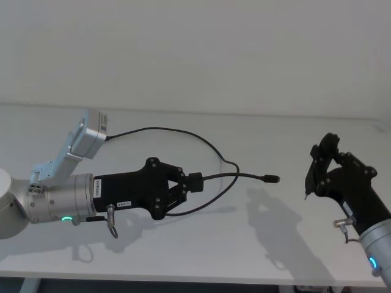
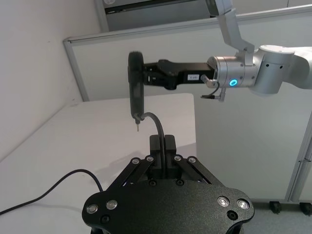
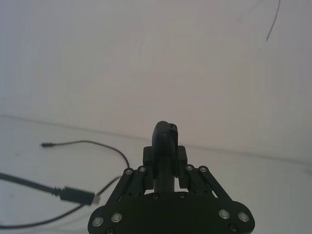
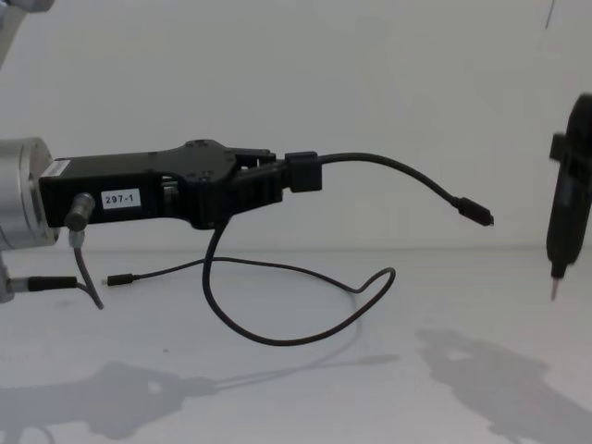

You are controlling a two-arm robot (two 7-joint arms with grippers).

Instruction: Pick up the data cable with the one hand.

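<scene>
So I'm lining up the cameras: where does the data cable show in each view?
Head: data cable loops centre, clamped in left pincer.
Chest: centre, hanging from that pincer.
Left wrist: bottom left.
Right wrist: lower left.
Shared landmark: the white table.

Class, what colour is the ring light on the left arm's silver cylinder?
Green, best seen in the head view on the silver cylinder behind the left gripper.

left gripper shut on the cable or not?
Shut: the left gripper pinches the data cable above the table, one plug end sticking out.
</scene>
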